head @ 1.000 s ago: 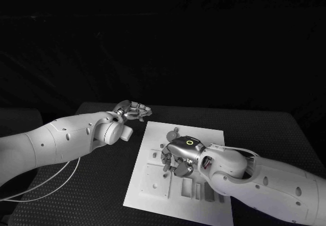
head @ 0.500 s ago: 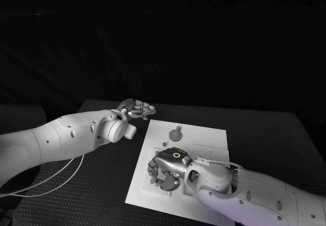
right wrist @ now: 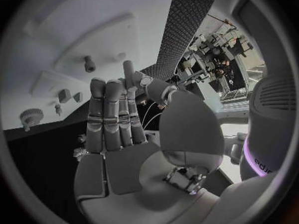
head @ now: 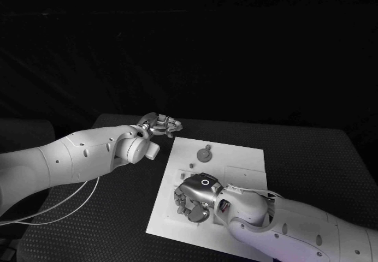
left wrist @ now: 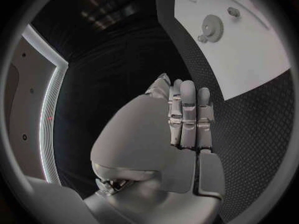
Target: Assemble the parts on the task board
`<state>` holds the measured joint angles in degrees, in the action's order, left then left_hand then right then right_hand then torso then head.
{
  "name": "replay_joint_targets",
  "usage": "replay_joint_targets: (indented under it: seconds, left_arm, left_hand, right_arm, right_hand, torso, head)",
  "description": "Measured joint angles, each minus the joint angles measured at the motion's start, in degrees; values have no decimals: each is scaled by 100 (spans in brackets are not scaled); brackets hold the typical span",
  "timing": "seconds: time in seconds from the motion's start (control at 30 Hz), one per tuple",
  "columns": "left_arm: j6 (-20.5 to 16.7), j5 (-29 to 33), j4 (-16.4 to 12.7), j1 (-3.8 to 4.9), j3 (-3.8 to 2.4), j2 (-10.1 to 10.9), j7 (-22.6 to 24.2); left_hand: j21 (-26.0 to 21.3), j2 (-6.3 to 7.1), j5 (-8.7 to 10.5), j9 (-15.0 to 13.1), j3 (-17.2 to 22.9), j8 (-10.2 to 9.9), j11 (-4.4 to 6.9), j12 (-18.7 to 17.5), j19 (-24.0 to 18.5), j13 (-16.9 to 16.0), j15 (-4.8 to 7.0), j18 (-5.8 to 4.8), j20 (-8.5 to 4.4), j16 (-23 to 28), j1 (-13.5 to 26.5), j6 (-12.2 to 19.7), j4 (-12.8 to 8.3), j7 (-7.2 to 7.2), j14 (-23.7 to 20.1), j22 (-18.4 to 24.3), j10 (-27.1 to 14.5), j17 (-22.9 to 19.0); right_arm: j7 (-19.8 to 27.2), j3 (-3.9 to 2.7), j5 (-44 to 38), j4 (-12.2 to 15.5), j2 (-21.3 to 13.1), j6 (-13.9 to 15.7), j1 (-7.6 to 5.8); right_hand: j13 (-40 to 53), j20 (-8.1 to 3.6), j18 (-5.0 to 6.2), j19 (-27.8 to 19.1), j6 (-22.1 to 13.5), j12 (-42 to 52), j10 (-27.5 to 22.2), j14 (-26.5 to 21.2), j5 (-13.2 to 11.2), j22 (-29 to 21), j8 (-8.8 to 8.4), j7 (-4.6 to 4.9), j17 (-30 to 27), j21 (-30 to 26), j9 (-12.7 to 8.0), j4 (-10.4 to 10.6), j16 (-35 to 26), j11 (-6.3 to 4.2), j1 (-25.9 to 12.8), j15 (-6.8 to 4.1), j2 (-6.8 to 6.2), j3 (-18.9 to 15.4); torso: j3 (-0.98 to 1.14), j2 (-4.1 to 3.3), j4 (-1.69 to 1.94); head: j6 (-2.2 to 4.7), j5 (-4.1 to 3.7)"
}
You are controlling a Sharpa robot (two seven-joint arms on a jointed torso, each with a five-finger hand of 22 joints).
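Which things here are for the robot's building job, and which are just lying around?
For the job:
- white rectangular task board
- small grey toothed gear on the board's far end
- small grey peg part near the gear
- right hand, over the board's near part
- left hand, off the board by its far corner

Just there:
- black textured table
- thin white cable

Task board [head: 236,164] smooth matt white; table [head: 315,158] rough textured black mat.
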<state>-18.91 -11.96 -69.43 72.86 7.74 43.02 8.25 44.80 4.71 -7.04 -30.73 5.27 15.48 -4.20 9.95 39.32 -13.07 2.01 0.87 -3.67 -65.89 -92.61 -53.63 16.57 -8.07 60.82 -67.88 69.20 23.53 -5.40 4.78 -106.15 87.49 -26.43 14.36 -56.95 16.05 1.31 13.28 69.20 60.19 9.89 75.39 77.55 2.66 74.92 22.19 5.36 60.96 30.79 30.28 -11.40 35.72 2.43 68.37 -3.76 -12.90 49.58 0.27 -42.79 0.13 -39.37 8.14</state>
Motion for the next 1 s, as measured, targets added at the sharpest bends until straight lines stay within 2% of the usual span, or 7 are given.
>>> replay_joint_targets:
  seconds: [0.33,1.0]
  left_arm:
    - [5,0,-3,0,0,4,0]
    - [11,0,-7,0,0,11,-1]
  left_hand:
    - [0,0,0,0,0,0,0,0,0,0,0,0,0,0,0,0,0,0,0,1,0,0]
    - [0,0,0,0,0,0,1,1,0,4,0,0,0,0,0,0,0,0,0,-3,-1,4]
  right_arm:
    - [-5,48,-137,-65,12,-33,10]
    - [-52,74,-379,-142,25,-16,18]
  right_hand:
    - [0,1,0,-1,-1,-4,0,0,0,0,0,0,5,0,-3,-1,0,0,4,0,1,-1]
    - [160,4,0,-3,-9,-5,0,0,-6,3,-2,7,9,23,9,-25,11,0,13,0,9,7]
  torso:
    - [1,0,-1]
    - [1,2,-7]
  head:
    - [-15,8]
    - [-15,11]
